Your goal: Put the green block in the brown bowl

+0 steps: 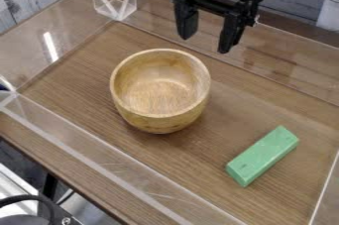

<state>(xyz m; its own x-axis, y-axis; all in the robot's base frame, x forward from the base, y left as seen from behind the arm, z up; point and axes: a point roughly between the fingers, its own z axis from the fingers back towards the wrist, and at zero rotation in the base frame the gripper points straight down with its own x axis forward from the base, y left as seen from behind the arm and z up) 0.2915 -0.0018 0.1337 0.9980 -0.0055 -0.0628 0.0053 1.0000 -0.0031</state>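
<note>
One green block lies right of the brown bowl; claw above, fingers apart

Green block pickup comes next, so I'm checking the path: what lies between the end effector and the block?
In the camera view, only bare wooden tabletop separates the open end effector from the green block. The brown bowl sits off to the left.
</note>
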